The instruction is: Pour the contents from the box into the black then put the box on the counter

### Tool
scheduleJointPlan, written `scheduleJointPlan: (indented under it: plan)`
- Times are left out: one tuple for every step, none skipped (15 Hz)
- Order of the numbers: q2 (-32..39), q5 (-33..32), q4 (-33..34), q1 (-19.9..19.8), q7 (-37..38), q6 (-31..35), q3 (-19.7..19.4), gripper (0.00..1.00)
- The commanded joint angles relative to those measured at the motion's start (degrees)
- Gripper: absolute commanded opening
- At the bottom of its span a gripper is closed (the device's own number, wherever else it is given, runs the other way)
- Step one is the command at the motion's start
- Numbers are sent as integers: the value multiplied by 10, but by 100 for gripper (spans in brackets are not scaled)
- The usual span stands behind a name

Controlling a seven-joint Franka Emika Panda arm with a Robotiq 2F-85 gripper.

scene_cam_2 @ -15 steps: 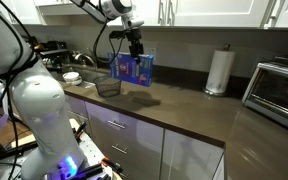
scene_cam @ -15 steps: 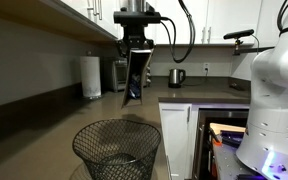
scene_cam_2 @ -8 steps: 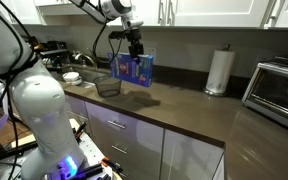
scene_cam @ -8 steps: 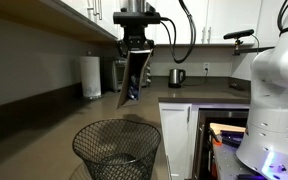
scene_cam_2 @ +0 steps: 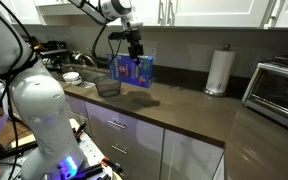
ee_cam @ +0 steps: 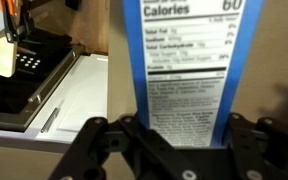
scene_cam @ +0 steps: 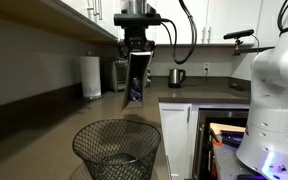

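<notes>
My gripper (scene_cam: 136, 47) is shut on the top end of the blue box (scene_cam: 136, 78), which hangs nearly upright in the air above the counter (scene_cam: 44, 128). In the first exterior view the box (scene_cam_2: 133, 68) sits beyond and above the black wire-mesh bin (scene_cam: 117, 148), which stands on the counter (scene_cam_2: 184, 112) next to it (scene_cam_2: 108, 87). The wrist view shows the box's nutrition panel (ee_cam: 179, 60) filling the space between my gripper's (ee_cam: 179, 140) fingers. The contents are partly in view.
A paper towel roll (scene_cam_2: 219, 72) and a toaster oven (scene_cam_2: 280, 88) stand farther along the counter. A kettle (scene_cam: 176, 76) sits on the side worktop. A white robot body (scene_cam_2: 39, 110) fills the foreground near the cabinet fronts (scene_cam_2: 134, 140).
The box still hangs at the same slight tilt. The bin has not moved.
</notes>
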Motion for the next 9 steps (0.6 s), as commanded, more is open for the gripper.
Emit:
scheduleJointPlan:
  plan:
    - [-15,-11,-9,5,20,-2,0,54]
    - [-15,-10,-8,5,19,-5,-1,49]
    - [-14,-11,-7,5,17,-7,0,48]
    - [-14,-12,-6,5,17,-9,0,46]
    - [-14,-13,-6,5,18,-10,0,47]
    - [-14,-12,-7,5,19,-10,0,49]
    - [-14,-13,-7,5,20,-10,0,47]
    - [-14,-13,-7,5,21,-11,1,50]
    - [-15,-12,-8,4,24,-11,1,49]
